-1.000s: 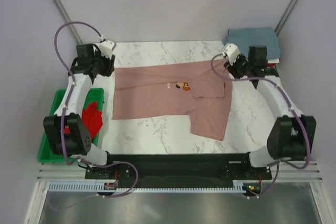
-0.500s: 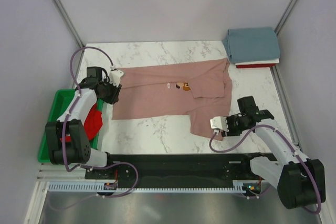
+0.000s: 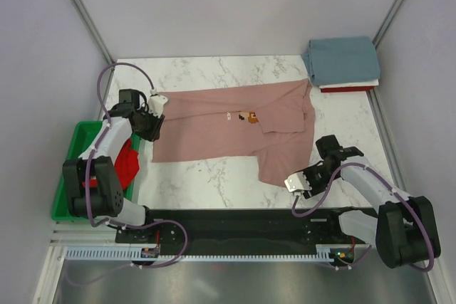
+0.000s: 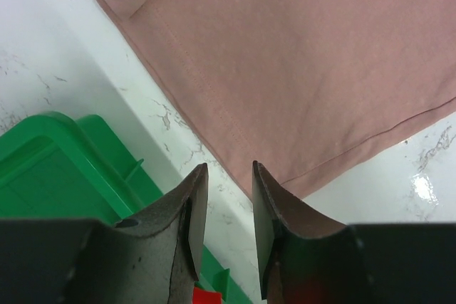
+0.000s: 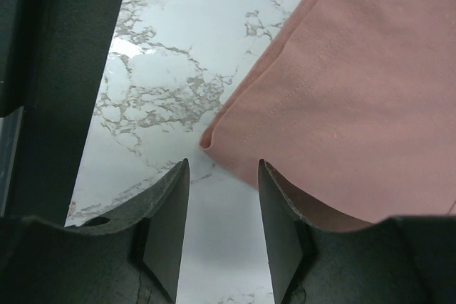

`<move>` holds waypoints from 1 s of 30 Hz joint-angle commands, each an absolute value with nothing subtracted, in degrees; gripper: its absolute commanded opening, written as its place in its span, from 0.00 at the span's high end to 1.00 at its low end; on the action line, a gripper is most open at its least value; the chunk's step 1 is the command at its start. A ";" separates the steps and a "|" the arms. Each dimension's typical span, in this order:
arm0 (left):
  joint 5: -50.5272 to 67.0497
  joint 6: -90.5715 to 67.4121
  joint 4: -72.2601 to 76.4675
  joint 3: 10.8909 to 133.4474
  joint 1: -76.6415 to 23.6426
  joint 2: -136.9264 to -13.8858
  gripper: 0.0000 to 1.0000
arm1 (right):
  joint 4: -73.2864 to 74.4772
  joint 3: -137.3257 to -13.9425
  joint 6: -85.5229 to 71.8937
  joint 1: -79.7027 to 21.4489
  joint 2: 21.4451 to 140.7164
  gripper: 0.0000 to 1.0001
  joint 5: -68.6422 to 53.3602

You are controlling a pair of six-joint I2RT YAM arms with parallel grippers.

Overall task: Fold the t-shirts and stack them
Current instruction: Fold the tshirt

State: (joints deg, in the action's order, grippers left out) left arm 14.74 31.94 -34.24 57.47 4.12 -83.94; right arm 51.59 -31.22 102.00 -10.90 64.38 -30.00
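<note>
A dusty-pink t-shirt [image 3: 221, 129] lies spread flat on the marble table, one flap reaching toward the near edge. My left gripper [image 3: 151, 130] hovers at its left edge. In the left wrist view the left gripper [image 4: 229, 169] is open and empty, with the pink t-shirt's [image 4: 299, 55] hem just ahead. My right gripper [image 3: 298, 186] is at the flap's near right corner. In the right wrist view the right gripper [image 5: 223, 165] is open, and the pink t-shirt's [image 5: 356, 90] corner lies just beyond its tips. A folded grey-blue t-shirt [image 3: 342, 58] lies at the back right. A red t-shirt [image 3: 127, 160] is bunched in the tray.
The green tray [image 3: 71, 176] stands off the table's left edge, close under my left arm; it also shows as the green tray [image 4: 57, 169] in the left wrist view. A red and white edge [image 3: 349, 89] peeks from under the grey-blue stack. The black base rail [image 3: 242, 217] runs along the near edge.
Both arms have come forward from the shirt's back corners. The left now sits at the shirt's left edge; the right has swung to the flap's near right corner and dropped lower.
</note>
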 commanded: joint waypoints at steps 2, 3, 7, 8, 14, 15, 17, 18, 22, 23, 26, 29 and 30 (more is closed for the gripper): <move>13.09 32.08 -34.63 59.41 4.22 -84.90 0.62 | 54.14 -33.75 108.01 -11.95 67.05 0.50 -32.79; 13.01 32.17 -34.63 59.50 4.31 -85.08 0.62 | 54.14 -33.84 108.54 -12.04 67.50 0.51 -32.52; 12.13 32.78 -34.63 59.50 4.31 -85.69 0.62 | 53.35 -33.75 108.55 -12.74 69.87 0.55 -32.26; 12.04 32.96 -34.63 59.41 4.22 -85.78 0.62 | 52.91 -33.75 108.11 -13.18 70.05 0.58 -32.17; 11.16 34.89 -36.90 58.97 4.31 -86.39 0.62 | 52.03 -33.84 105.74 -13.89 69.79 0.95 -30.59; 11.68 35.76 -37.87 59.06 4.31 -86.66 0.62 | 52.03 -33.75 105.38 -13.71 69.44 0.97 -30.06; 11.95 37.87 -39.89 58.71 4.31 -86.92 0.62 | 51.94 -33.40 104.25 -13.89 68.47 1.00 -28.74; 12.13 38.75 -40.25 57.84 4.39 -86.84 0.62 | 51.86 -33.31 103.89 -13.89 68.12 1.00 -28.57; 12.13 41.92 -42.97 57.39 4.22 -89.20 0.61 | 51.68 -32.26 102.83 -13.71 66.01 1.00 -28.04; 12.13 42.01 -43.76 57.65 4.04 -89.91 0.61 | 51.77 -32.08 102.57 -13.80 65.92 1.00 -27.86; 12.04 41.93 -45.35 57.92 3.96 -92.54 0.61 | 51.68 -32.17 101.52 -13.80 65.57 1.00 -27.51; 11.60 41.66 -45.88 57.39 3.69 -93.69 0.60 | 51.68 -32.17 101.07 -13.80 65.22 1.00 -27.69; 11.60 41.66 -45.88 57.04 3.69 -93.95 0.60 | 51.51 -32.17 101.07 -13.80 65.21 1.00 -27.69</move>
State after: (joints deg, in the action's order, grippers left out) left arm 12.03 39.13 -43.99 57.25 3.99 -93.54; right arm 51.40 -32.29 101.62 -13.67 66.30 -26.81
